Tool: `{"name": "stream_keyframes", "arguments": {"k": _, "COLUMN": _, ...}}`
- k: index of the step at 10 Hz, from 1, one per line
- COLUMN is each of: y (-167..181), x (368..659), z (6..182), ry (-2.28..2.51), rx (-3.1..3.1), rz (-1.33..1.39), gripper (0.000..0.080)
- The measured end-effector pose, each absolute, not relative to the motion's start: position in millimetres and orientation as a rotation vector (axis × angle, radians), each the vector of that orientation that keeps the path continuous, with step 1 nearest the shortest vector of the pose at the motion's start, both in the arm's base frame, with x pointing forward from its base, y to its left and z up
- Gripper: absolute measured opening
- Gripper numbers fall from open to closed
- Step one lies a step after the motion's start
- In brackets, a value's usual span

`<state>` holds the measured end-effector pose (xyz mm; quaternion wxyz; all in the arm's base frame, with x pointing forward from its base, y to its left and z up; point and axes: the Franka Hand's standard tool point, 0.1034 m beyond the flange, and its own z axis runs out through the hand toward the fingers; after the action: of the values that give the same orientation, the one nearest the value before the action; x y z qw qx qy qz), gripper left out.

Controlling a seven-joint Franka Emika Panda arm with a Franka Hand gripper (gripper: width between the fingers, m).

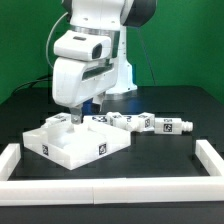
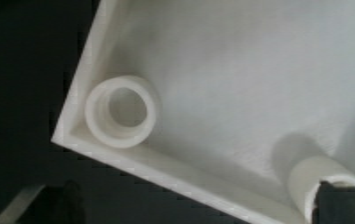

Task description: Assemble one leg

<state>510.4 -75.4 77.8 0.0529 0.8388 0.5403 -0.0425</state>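
Observation:
The large white tray-like part [image 1: 72, 143] lies at the exterior view's left centre, with a tag on its front face. My gripper [image 1: 78, 116] hangs right over its rear corner. In the wrist view the gripper [image 2: 188, 206] is open and empty; one dark finger [image 2: 42, 204] is off the part's edge and the other [image 2: 336, 200] is over its white surface [image 2: 227, 90]. A round socket [image 2: 122, 110] sits in the part's corner. A small white tagged leg [image 1: 172, 126] lies on the table to the exterior view's right, away from the gripper.
More small white tagged pieces [image 1: 128, 122] lie in a row between the tray-like part and the leg. A low white border [image 1: 110, 186] runs round the black table's front and sides. The arm's base [image 1: 120, 75] stands behind.

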Motion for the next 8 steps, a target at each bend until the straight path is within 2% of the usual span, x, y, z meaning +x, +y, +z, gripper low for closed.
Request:
{"name": "stream_keyframes", "arguments": {"k": 2, "y": -117.7, "x": 507.6, "z": 56.5, "ry": 1.509, "rx": 2.703, "rz": -0.171, "gripper": 0.0649}}
{"name": "stream_keyframes", "arguments": {"k": 4, "y": -133.4, "x": 503.1, "z": 27.4, "ry": 1.487, "rx": 2.747, "rz": -0.185, "gripper": 0.0649}}
{"name": "stream_keyframes", "arguments": {"k": 5, "y": -136.5, "x": 502.0, "z": 18.2, "ry": 1.494, "rx": 2.753, "rz": -0.194, "gripper": 0.0649}}
{"name": "stream_keyframes", "arguments": {"k": 8, "y": -135.7, "x": 503.3, "z": 15.3, "ry": 1.497, "rx": 2.753, "rz": -0.197, "gripper": 0.0621}}
